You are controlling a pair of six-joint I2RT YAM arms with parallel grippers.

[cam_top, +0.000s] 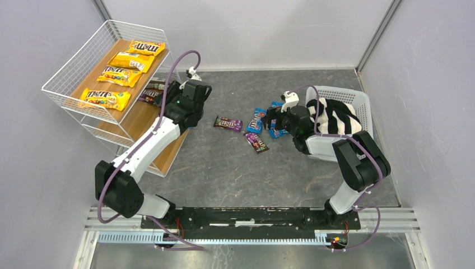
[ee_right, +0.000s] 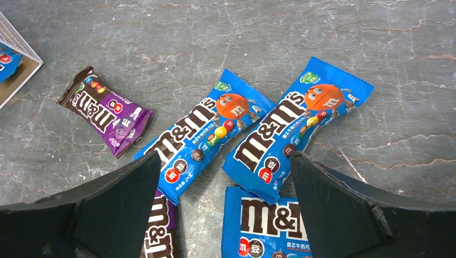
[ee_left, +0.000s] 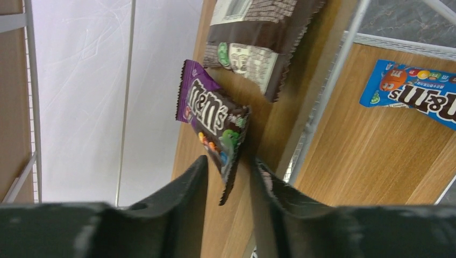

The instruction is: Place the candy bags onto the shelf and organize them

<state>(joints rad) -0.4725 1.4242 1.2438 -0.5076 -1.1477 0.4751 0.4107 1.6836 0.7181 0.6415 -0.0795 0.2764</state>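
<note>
below, candy bags on marbled tabletop

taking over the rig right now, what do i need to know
Left gripper open, a purple packet with its corner between the jaws; it lies on the shelf middle board beside a brown packet.
Right gripper open above blue packets on the table.
Done: four yellow packets on the top board, one blue packet on the lower.
Left: the table's blue ones and purple packets.
</note>
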